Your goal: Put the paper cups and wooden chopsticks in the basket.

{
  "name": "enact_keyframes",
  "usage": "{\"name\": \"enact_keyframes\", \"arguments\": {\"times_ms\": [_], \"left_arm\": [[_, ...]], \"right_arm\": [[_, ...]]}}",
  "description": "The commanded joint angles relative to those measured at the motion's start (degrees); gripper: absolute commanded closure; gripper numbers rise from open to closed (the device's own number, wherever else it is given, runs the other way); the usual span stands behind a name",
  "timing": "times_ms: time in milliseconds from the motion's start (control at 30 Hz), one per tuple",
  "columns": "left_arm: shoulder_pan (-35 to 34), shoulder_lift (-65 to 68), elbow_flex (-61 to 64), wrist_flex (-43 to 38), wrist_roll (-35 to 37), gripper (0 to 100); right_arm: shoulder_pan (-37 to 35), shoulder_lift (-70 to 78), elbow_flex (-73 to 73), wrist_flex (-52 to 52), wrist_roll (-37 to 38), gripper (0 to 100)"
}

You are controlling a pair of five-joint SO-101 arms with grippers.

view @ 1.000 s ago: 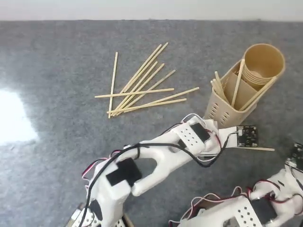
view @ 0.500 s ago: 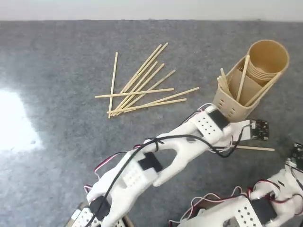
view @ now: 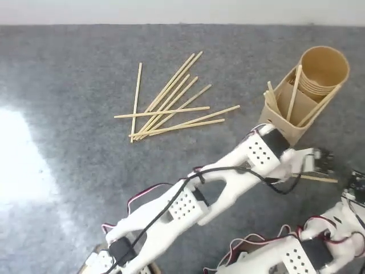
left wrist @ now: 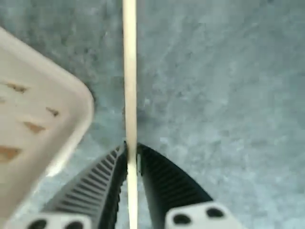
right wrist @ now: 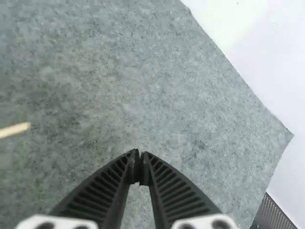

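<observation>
High camera looking down, wrist cameras close above the mat point(right wrist: 143, 71)

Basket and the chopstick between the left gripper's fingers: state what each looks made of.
Basket: probably plastic, beige and matte, with rounded corners and moulded slots. Chopstick: pale bare wood by the look, matte and straight; grain too blurred to confirm.

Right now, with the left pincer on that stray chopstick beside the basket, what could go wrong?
1. The left pincer seems to pinch the thin wooden chopstick with just its tips, so the stick may pivot or slip when lifted.
2. The beige slotted plastic basket sits right beside the pincer. A careless swing could knock it and spill the stacked brown paper cups.
</observation>
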Motion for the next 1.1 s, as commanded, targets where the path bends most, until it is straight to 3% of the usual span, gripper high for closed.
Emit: {"name": "enact_keyframes", "arguments": {"times_ms": [0,333,500,667,1067], "left_arm": [[1.41,-1.49,-9.01,1.93,2.46,99],[5.27,-7.47,-10.51,1.93,6.15,99],[5.27,-11.16,-5.67,1.93,6.15,99],[3.16,-11.43,-3.74,1.76,6.15,99],[2.20,-11.78,-17.63,1.85,6.15,99]], "right_arm": [[-1.01,-0.31,0.44,-1.19,0.18,99.1],[-2.86,-0.31,1.85,-0.66,-0.09,99.1],[3.56,-0.31,-6.68,3.12,-10.20,99.1],[3.65,-0.31,-13.45,8.48,-14.15,99.1],[3.65,-0.40,-18.90,12.70,-19.16,99.1]]}}
